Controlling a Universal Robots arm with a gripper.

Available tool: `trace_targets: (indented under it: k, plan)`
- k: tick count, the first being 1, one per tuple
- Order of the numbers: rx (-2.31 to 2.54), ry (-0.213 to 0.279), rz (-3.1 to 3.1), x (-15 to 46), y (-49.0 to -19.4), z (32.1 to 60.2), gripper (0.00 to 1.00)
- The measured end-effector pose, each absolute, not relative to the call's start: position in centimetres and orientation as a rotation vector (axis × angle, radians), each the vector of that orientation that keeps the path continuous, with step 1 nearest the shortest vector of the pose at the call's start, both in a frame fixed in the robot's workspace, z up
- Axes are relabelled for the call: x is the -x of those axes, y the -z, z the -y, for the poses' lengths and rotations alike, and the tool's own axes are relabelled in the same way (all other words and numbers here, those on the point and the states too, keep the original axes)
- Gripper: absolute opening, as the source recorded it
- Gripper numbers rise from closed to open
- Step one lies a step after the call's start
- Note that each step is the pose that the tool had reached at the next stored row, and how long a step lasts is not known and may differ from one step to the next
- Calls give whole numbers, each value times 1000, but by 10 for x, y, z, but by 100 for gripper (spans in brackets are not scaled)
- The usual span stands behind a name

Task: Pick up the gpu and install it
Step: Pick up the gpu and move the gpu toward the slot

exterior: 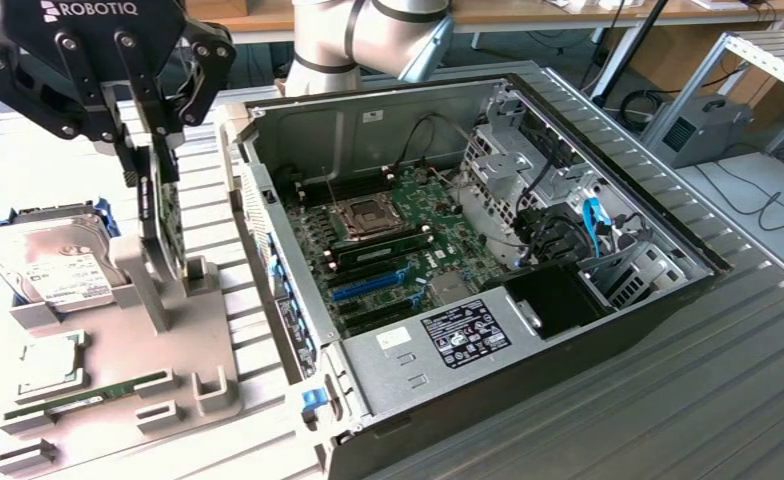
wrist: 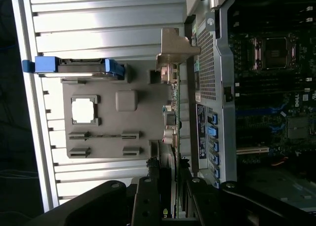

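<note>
You have the gripper [exterior: 152,165] clenched on the gpu's [exterior: 168,225] upper edge. The card stands upright and edge-on at the gray holder [exterior: 179,340] — just beside the open case [exterior: 352,125]. A hard drive [exterior: 52,265] rests on the holder, toward the exterior view's left.

The gpu [exterior: 168,215] is stood on edge on a stand [exterior: 125,330], its top clasped by the gripper [exterior: 152,165]. A hard drive [exterior: 52,265] is lodged at the stand's far end, a memory stick [exterior: 92,392] at its near end. A computer case [exterior: 606,350] is set to the exterior view's right.
</note>
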State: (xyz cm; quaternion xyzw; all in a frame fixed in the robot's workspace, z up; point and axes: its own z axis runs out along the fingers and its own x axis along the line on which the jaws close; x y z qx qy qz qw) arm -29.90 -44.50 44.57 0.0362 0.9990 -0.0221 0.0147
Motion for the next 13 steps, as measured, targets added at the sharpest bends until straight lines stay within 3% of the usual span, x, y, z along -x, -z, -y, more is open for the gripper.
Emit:
trace_targets:
  k: [13]
  plan:
    - [-113,68,-3109,288,-446,445,26]
